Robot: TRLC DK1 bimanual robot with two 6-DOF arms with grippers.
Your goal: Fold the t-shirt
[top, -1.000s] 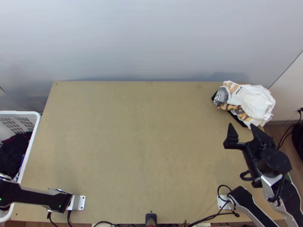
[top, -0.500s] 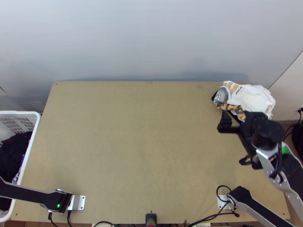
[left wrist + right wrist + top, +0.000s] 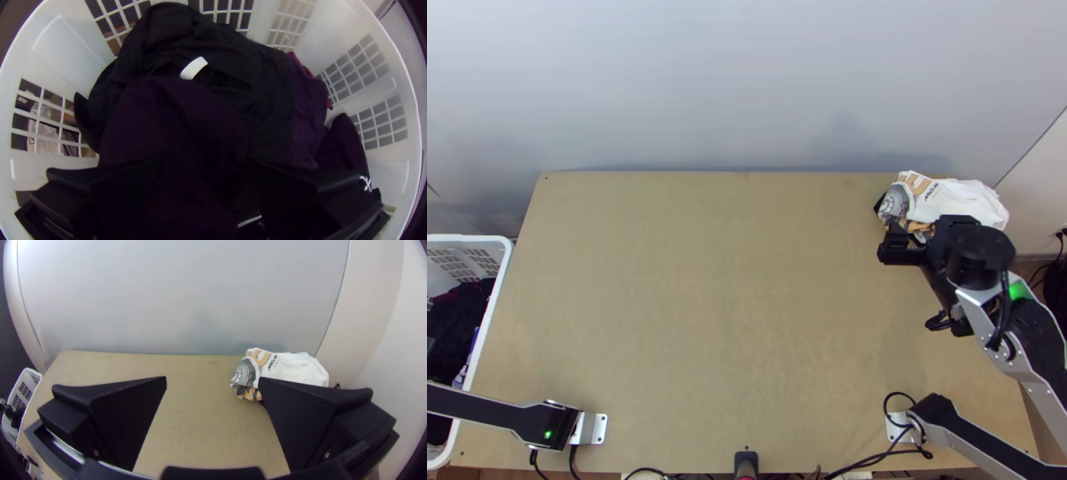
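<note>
1. Left gripper (image 3: 430, 346), over the white basket (image 3: 491, 312) of dark garments (image 3: 178, 111) left of the tabletop (image 3: 707, 280): unclenched, cloth visible between its fingers.
2. Right gripper (image 3: 921, 234): released, parted wide, near the printed garment.
3. White printed garment (image 3: 971, 200), bunched at the tabletop's far right corner; whether it's the T-shirt, I can't tell.

Silver-grey edging is bordering the black left arm (image 3: 487, 406), and a green light (image 3: 549, 434) is glowing on it. The right arm (image 3: 1037, 390) is pairing silver-grey links with black joints; a black cable (image 3: 1002, 314) is curving alongside. The right pincer (image 3: 925, 232) is showing finely ribbed black pads (image 3: 299, 415).
</note>
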